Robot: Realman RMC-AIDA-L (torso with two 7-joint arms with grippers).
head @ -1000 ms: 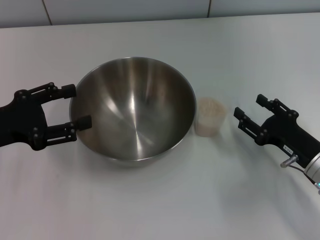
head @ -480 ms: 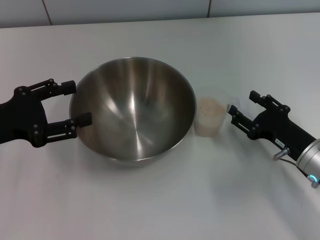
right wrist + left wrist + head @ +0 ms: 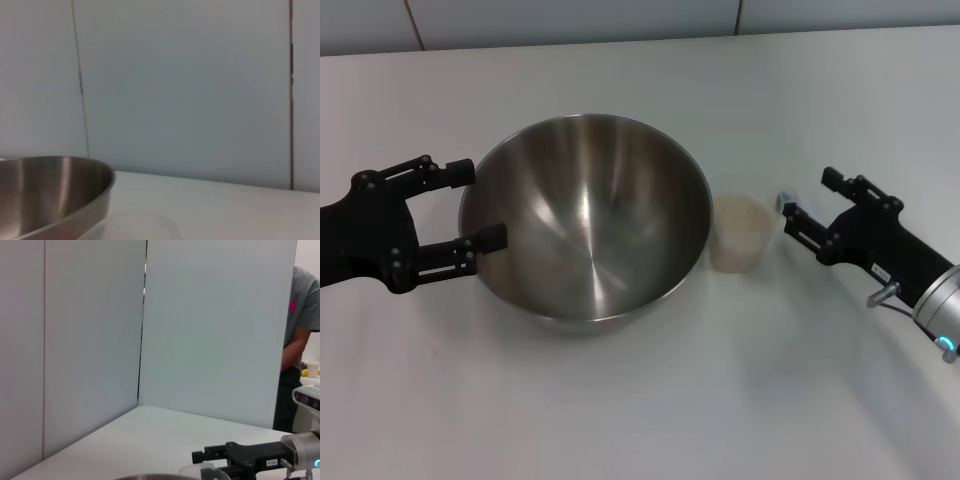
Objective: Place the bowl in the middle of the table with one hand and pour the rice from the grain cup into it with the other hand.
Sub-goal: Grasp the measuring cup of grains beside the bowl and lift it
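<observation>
The steel bowl (image 3: pixel 585 215) stands on the white table (image 3: pixel 620 400), a little left of middle. My left gripper (image 3: pixel 485 205) is open, with one finger on each side of the bowl's left edge at rim height. The grain cup (image 3: pixel 742 232), clear plastic and full of pale rice (image 3: pixel 742 212), stands just right of the bowl. My right gripper (image 3: pixel 810 197) is open and empty, its fingertips close to the cup's right side. The right wrist view shows the bowl's rim (image 3: pixel 50 190) and the cup's rim (image 3: pixel 135 225). The left wrist view shows the right gripper (image 3: pixel 215 457).
White panels stand behind the table's far edge. A person in a grey shirt (image 3: pixel 300 330) stands beyond the table in the left wrist view.
My right gripper has moved left toward the cup and now sits close beside it. My left gripper has stayed at the bowl's left edge. The bowl and cup have not moved.
</observation>
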